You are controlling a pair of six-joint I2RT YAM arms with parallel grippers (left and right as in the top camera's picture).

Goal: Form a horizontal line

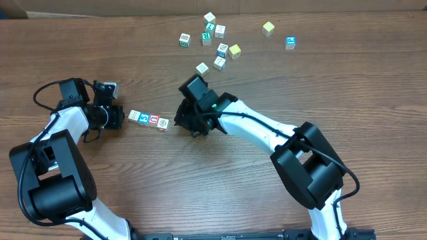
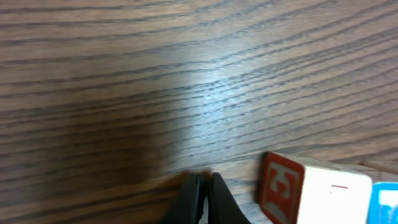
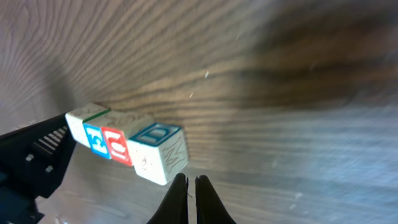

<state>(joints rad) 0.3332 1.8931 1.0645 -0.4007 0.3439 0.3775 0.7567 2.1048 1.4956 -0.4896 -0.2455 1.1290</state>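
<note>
The left gripper [image 2: 203, 190] sat pinched closed and empty, just beside the left end of the row of blocks [image 1: 149, 120], four touching. At its right end the right gripper [image 3: 189, 186] hovered, fingers almost together, holding nothing. Loose blocks [image 1: 223, 49] lay scattered farther right. Extending the line likely called for fetching one.

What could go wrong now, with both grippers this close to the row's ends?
The right gripper hangs low beside the end block; a sideways sweep could knock the row crooked. The left gripper is shut next to the red-lettered block, so any advance may shove it. The row already slants slightly in the overhead view; added blocks could extend that tilt.
</note>
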